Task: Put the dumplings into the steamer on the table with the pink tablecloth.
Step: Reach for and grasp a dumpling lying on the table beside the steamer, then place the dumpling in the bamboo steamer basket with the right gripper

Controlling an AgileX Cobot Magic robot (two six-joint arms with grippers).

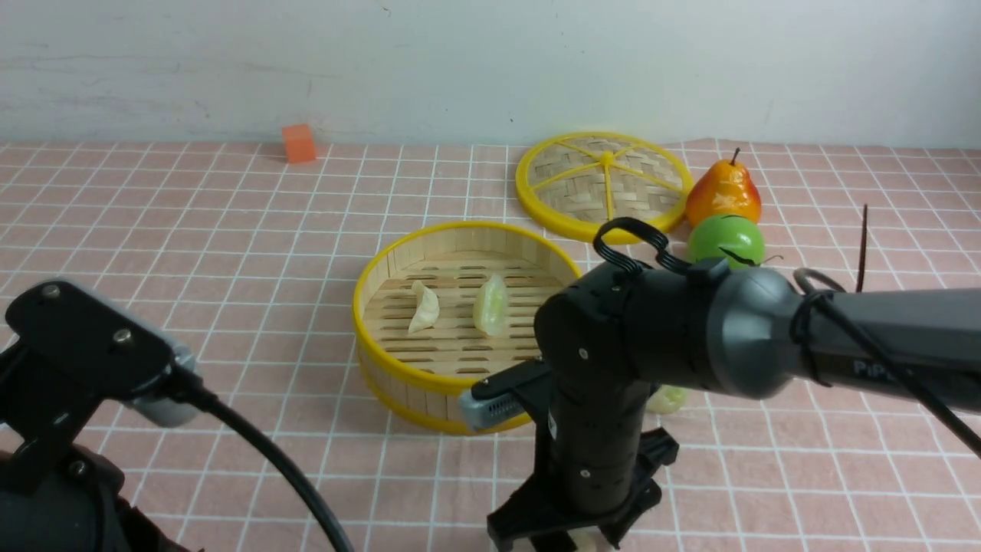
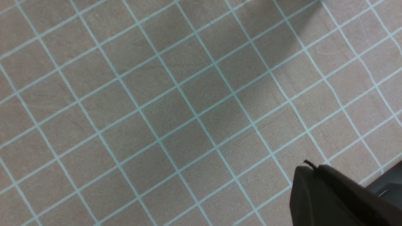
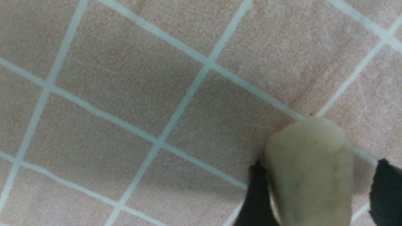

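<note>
Dumpling (image 3: 309, 169) is straddled by R gripper (image 3: 319, 175), jaws spread, not clamped, long axis along jaws; steamer (image 1: 460, 247) lies fwd-left. L gripper (image 2: 326, 191) shut, farther off.

It looked like a robotics test bench dressed up as a play kitchen, not a real one. The table (image 1: 230, 253) wore a pink tablecloth (image 1: 843, 460) gridded in thin white lines and ran back to a bare, scuffed whitish wall (image 1: 460, 61). The bamboo steamer (image 1: 398, 383) sat mid-table with toy dumplings (image 1: 423, 307) on its slats. Behind it to the right lay a woven lid (image 1: 536, 203), with a plastic pear (image 1: 724, 192) and a green apple (image 1: 724, 239) just beyond. Far behind the steamer to the left, an orange cube (image 1: 298, 143) stood by the wall. In front of the steamer hung two black robot arms, left (image 1: 84, 368) and right (image 1: 690, 330), trailing a cable (image 1: 260, 452).
</note>
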